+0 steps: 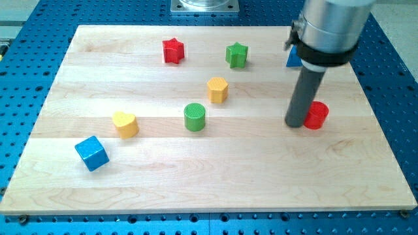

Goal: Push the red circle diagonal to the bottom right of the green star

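The red circle (317,115) lies on the wooden board at the view's right, below and well to the right of the green star (237,55), which sits near the view's top centre. My tip (297,124) stands on the board touching the red circle's left side; the rod hides a little of it.
A red star (173,50) lies at the top left of centre. A yellow hexagon (217,89) and green circle (194,117) sit mid-board. A yellow heart (125,124) and blue cube (91,153) lie at the left. A blue block (293,59) is partly hidden behind the arm.
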